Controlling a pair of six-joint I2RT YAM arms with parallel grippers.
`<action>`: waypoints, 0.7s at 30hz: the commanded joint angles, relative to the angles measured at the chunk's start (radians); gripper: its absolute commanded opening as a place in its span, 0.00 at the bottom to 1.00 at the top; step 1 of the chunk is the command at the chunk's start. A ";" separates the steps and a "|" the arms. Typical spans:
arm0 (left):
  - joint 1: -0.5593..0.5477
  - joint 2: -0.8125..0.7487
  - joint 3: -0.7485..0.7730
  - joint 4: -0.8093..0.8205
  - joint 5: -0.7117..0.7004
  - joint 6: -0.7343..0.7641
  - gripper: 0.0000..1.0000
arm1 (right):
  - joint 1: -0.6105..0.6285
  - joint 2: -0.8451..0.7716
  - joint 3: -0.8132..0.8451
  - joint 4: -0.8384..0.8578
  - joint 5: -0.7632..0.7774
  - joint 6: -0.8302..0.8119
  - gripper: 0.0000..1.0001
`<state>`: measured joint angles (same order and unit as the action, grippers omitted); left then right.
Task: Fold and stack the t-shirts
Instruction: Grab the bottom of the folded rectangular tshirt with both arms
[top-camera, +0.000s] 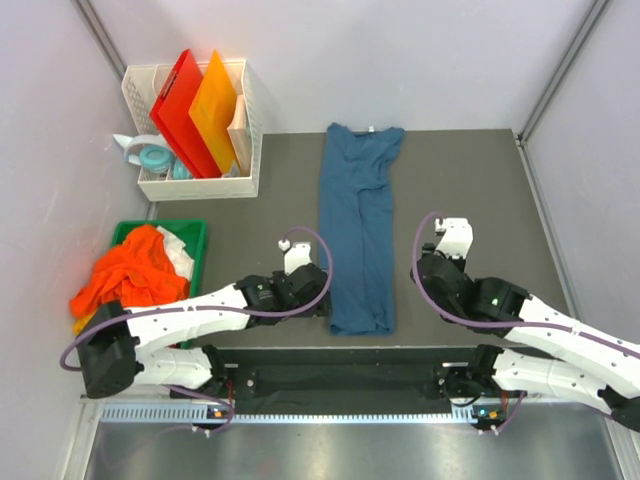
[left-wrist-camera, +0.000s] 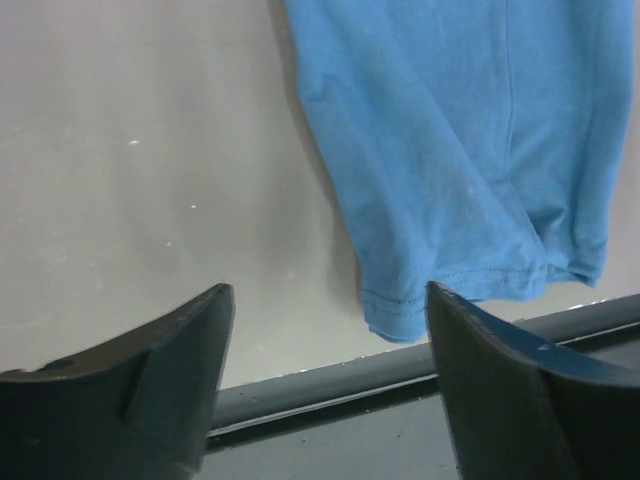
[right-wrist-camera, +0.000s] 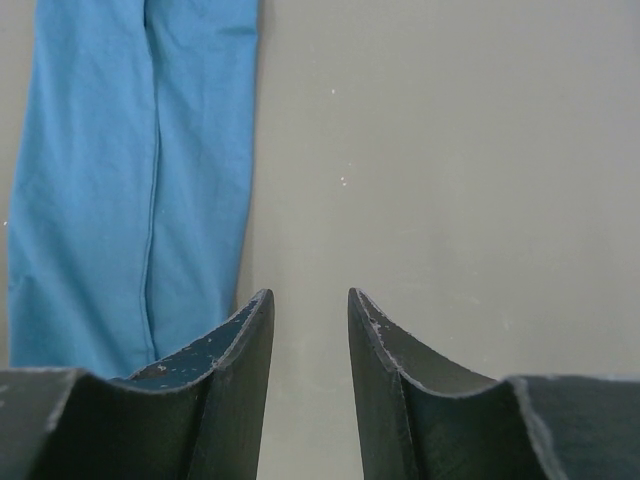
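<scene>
Overhead, two close wrist views of t-shirt

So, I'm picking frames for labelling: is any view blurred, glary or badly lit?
Top external: even light, sharp, no glare on the teal t-shirt. Left wrist: mat washed out pale, left fingers dark and slightly soft, shirt hem crisp. Right wrist: same pale mat, right fingers underexposed.

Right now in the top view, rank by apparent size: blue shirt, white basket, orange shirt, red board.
1. white basket and blue shirt: too close to call. The basket is squarer, the shirt long and narrow.
2. orange shirt, bunched over the green bin.
3. red board, its lower part hidden in the basket.
</scene>
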<state>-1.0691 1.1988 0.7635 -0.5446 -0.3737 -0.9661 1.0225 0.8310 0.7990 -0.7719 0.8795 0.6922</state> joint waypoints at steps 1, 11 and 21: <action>-0.017 0.068 0.031 0.067 0.038 0.023 0.78 | -0.004 0.003 0.006 0.033 -0.010 0.000 0.36; -0.054 0.248 0.092 0.118 0.041 0.026 0.68 | -0.004 -0.009 0.003 0.020 -0.014 -0.005 0.36; -0.066 0.182 0.132 0.084 -0.014 0.012 0.68 | -0.005 -0.030 -0.014 0.013 -0.024 -0.002 0.36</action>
<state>-1.1210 1.4471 0.8429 -0.4641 -0.3397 -0.9409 1.0229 0.8139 0.7849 -0.7719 0.8566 0.6914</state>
